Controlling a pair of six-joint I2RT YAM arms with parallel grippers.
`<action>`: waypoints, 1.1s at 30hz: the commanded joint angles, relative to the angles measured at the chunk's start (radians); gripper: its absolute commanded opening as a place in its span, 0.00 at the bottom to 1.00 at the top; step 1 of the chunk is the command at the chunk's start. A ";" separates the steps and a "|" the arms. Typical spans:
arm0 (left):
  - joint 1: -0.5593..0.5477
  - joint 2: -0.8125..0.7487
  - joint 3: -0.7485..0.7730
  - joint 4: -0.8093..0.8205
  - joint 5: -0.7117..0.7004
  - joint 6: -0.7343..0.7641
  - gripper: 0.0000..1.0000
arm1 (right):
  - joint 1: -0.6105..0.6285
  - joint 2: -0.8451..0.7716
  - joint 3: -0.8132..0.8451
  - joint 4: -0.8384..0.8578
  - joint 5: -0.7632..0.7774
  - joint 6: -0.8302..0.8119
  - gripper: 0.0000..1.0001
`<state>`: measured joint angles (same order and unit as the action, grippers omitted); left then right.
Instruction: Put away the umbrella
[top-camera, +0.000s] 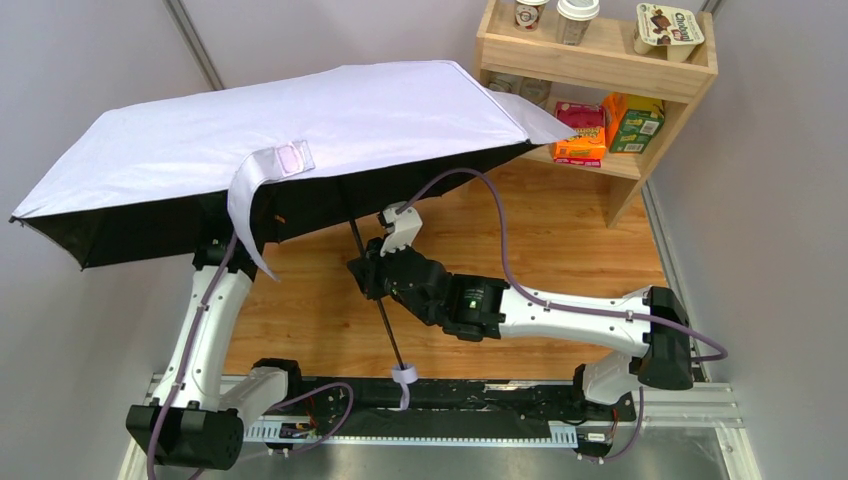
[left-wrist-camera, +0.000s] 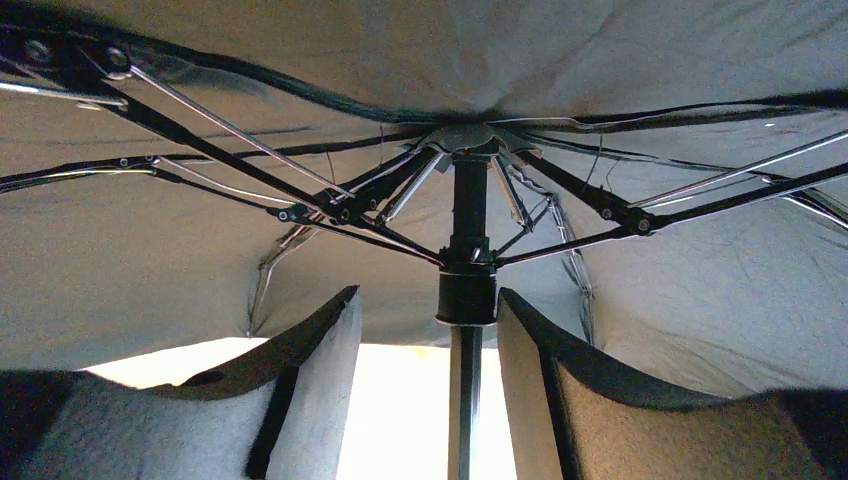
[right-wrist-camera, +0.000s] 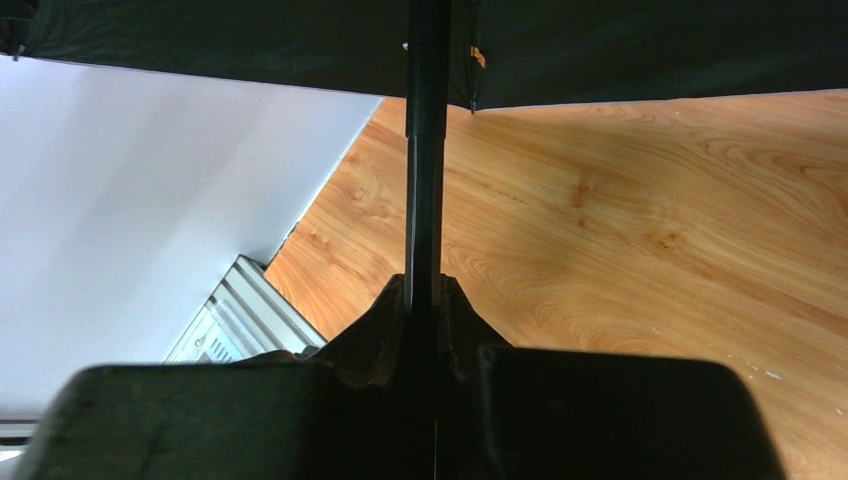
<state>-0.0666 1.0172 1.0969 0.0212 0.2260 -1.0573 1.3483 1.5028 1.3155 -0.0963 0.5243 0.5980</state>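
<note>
The umbrella (top-camera: 300, 130) is open, its pale lavender canopy spread over the table's left and middle, with a fabric strap tab (top-camera: 285, 160) hanging on top. Its slim black shaft (top-camera: 375, 295) slants down to the handle (top-camera: 403, 375) near the front rail. My right gripper (top-camera: 365, 275) is shut on the shaft, seen in the right wrist view (right-wrist-camera: 425, 295). My left gripper is hidden under the canopy in the top view; in the left wrist view it (left-wrist-camera: 428, 330) is open, fingers either side of the shaft (left-wrist-camera: 465, 400), just below the black runner (left-wrist-camera: 467, 295) and the ribs.
A wooden shelf (top-camera: 600, 60) stands at the back right with cups, snack boxes (top-camera: 608, 125) and a tub; the canopy's edge reaches it. Grey walls close in left and right. The metal rail (top-camera: 420, 415) runs along the near edge.
</note>
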 joint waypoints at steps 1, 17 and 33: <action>-0.015 0.009 0.031 0.026 -0.030 0.020 0.60 | 0.032 0.000 0.085 0.030 0.031 -0.087 0.00; -0.039 0.014 0.077 -0.004 -0.123 0.121 0.44 | 0.077 0.030 0.116 -0.020 0.128 -0.161 0.00; -0.039 -0.131 -0.119 -0.036 0.351 0.038 0.00 | 0.097 -0.013 0.053 0.142 0.298 -0.516 0.00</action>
<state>-0.0914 0.9012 1.0748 -0.0502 0.2470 -0.9756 1.4460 1.5635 1.3563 -0.1295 0.7876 0.2943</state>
